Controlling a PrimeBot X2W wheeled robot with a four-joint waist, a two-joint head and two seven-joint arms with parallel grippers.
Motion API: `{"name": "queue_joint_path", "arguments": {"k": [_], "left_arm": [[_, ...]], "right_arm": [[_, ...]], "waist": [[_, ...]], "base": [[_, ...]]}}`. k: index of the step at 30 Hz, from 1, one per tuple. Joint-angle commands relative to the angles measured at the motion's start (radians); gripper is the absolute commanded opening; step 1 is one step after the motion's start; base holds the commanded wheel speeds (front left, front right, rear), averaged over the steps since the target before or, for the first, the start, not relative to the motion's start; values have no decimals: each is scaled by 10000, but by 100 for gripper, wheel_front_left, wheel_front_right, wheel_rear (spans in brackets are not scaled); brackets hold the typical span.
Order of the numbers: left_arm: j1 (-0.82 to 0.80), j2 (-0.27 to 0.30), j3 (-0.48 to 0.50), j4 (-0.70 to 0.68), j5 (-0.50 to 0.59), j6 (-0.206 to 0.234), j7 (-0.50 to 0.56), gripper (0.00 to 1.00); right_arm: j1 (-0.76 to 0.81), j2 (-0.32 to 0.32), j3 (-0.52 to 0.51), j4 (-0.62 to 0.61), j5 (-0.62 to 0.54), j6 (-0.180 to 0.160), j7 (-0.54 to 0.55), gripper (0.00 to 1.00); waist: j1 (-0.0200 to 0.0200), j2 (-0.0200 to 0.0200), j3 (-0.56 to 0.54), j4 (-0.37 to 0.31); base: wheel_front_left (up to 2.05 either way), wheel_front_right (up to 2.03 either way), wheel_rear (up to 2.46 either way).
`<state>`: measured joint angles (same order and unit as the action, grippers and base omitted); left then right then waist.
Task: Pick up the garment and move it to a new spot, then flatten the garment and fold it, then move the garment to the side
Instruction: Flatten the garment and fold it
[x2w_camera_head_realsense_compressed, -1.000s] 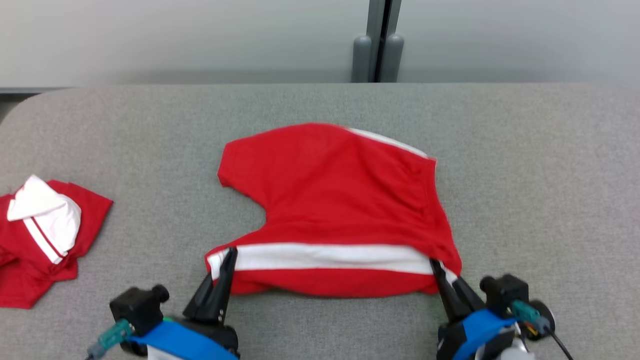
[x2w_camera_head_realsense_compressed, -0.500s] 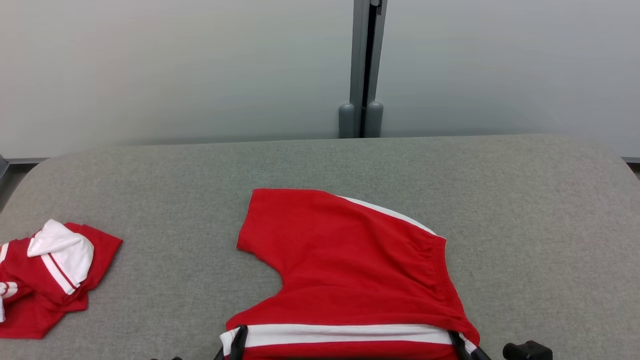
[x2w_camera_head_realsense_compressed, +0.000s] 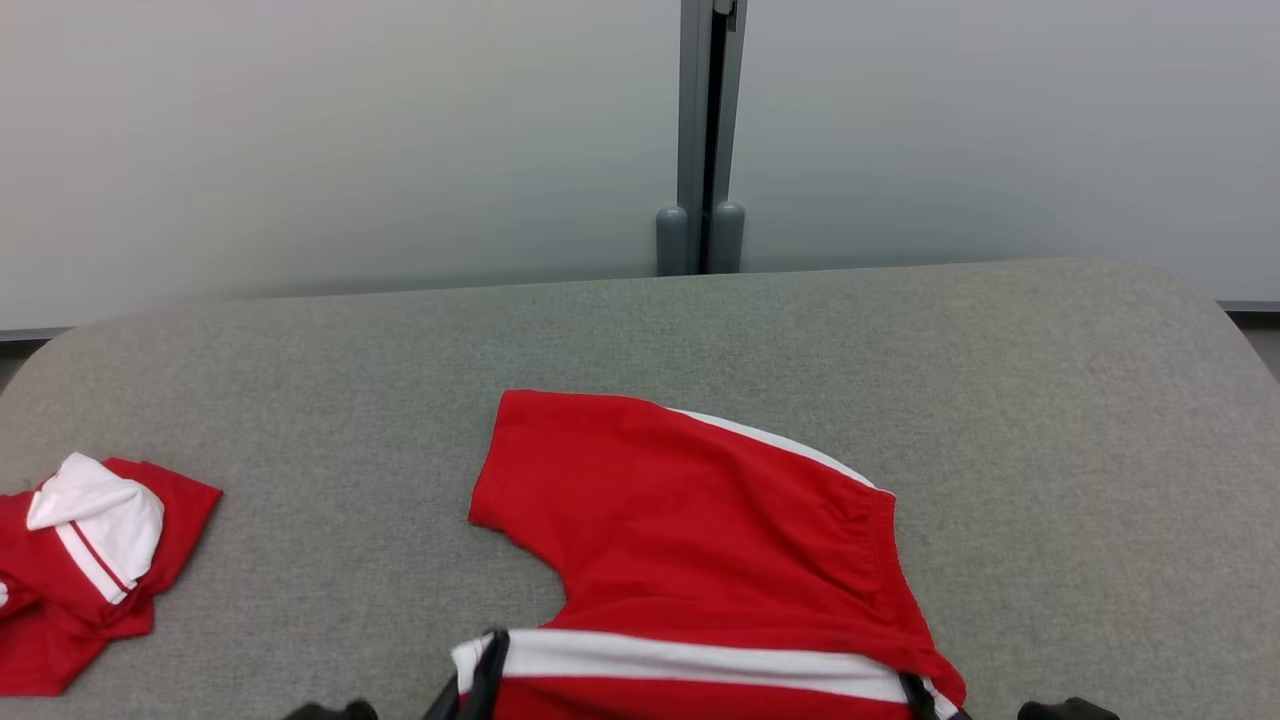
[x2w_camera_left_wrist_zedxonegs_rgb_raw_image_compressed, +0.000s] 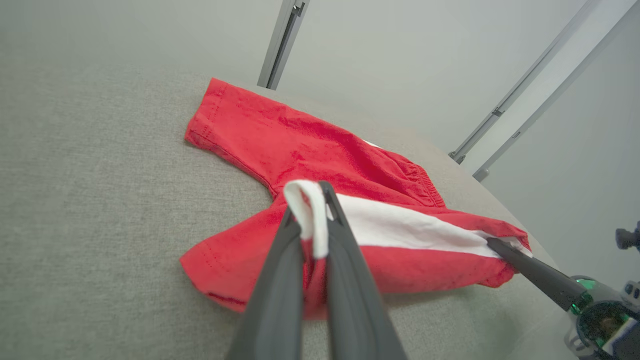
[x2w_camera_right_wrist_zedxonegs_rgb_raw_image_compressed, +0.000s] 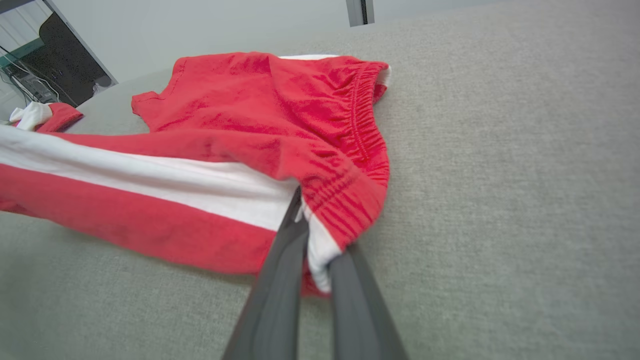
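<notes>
My left gripper (x2w_camera_left_wrist_zedxonegs_rgb_raw_image_compressed: 307, 205) and right gripper (x2w_camera_right_wrist_zedxonegs_rgb_raw_image_compressed: 320, 225) each pinch a near corner of the red shorts (x2w_camera_head_realsense_compressed: 700, 530), spread on the grey table (x2w_camera_head_realsense_compressed: 1050, 420). A small clothes pile (x2w_camera_head_realsense_compressed: 90, 560) lies off to the left, a grey post (x2w_camera_head_realsense_compressed: 703, 140) behind

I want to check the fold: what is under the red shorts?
Where the left tool and right tool hold the near edge of the red shorts up, bare grey table shows beneath. Beneath the flat far part, the cloth covers everything.
</notes>
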<state>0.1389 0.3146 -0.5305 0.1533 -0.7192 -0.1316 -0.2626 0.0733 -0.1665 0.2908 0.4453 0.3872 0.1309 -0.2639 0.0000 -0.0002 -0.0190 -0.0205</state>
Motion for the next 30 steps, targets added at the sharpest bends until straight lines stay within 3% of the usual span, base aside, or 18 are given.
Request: {"name": "queue_joint_path", "arguments": {"k": [1, 4, 10, 12, 13, 20, 25, 30], "left_arm": [[-687, 126, 118, -181, 52, 16, -29, 0], [-1310, 261, 148, -206, -38, 14, -29, 0], [-4378, 1937, -984, -223, -952, 14, -29, 0], [-4827, 2209, -1170, -226, -1126, 14, -29, 0], [-5562, 2726, -1367, -219, -1437, 14, -27, 0], [-7368, 4106, -2019, -137, -2438, 14, -29, 0], [-7977, 4637, -2457, -168, -2769, 14, -29, 0], [-8218, 4419, -2431, -65, -3041, 14, -29, 0]], "right_arm": [[-254, 206, -65, -93, 188, -3, -6, 0], [-552, 377, -46, -126, 324, -1, -4, 0], [-2471, 1053, 188, 81, 621, -1, -4, 0], [-2789, 1087, 244, 143, 645, -1, -4, 0], [-3362, 1133, 338, 249, 932, -1, -4, 0], [-5032, 1132, 1271, 376, 2419, -1, -4, 0], [-5678, 1133, 1409, 521, 2750, -1, -3, 0], [-5981, 1126, 1313, 542, 2897, -1, 1, 0]], "waist": [[0, 2, 157, -4], [0, 2, 372, -53], [0, 2, 2172, -585], [0, 2, 2426, -673], [0, 2, 2921, -817], [0, 2, 4188, -1245], [0, 2, 4590, -1406], [0, 2, 4872, -1521]], "base": [[0, 0, 0], [0, 0, 0], [0, 0, 0], [0, 0, 0], [0, 0, 0], [0, 0, 0], [0, 0, 0], [0, 0, 0]]}}
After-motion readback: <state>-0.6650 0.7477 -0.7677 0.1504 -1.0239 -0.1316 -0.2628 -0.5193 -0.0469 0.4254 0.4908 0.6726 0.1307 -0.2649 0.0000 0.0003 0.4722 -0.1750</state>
